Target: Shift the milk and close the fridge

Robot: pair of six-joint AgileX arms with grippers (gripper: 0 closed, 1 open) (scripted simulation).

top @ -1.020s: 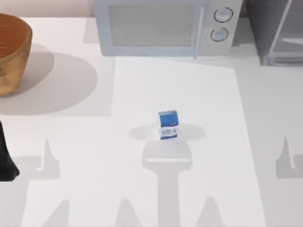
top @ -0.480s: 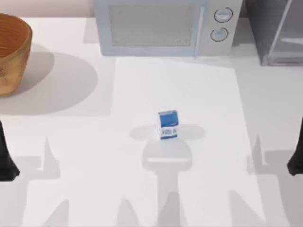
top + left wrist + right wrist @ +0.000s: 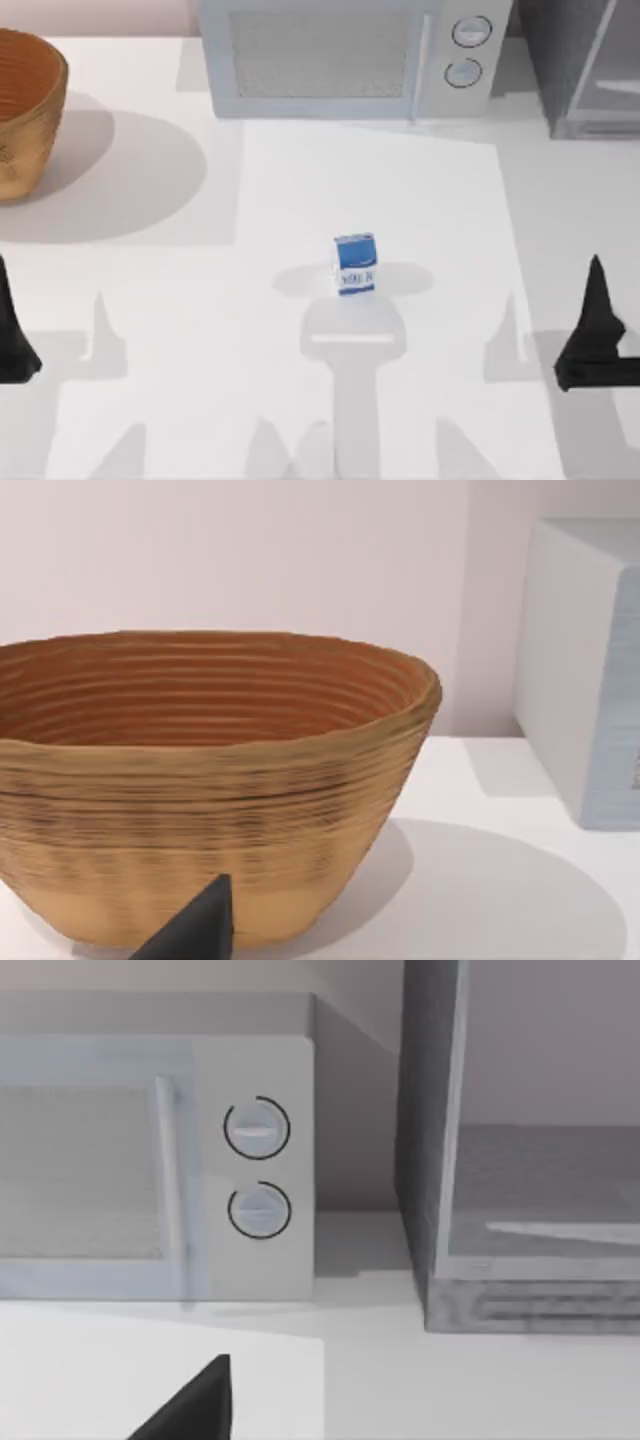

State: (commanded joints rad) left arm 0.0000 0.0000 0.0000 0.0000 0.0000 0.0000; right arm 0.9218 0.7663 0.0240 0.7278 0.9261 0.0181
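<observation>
While the milk [image 3: 354,264] stands untouched mid-table and the fridge [image 3: 585,65] waits open, the right gripper [image 3: 592,340], finger state unclear, hovers well apart.

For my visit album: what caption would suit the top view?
Milk carton upright mid-table, microwave and fridge behind, basket at left, right pincer at the right edge.

The milk [image 3: 355,264] carries blue lettering on its white lower band, too small to make out. The microwave [image 3: 150,1160] has two round knobs [image 3: 258,1128] with no readable marks. No other text is legible.
</observation>
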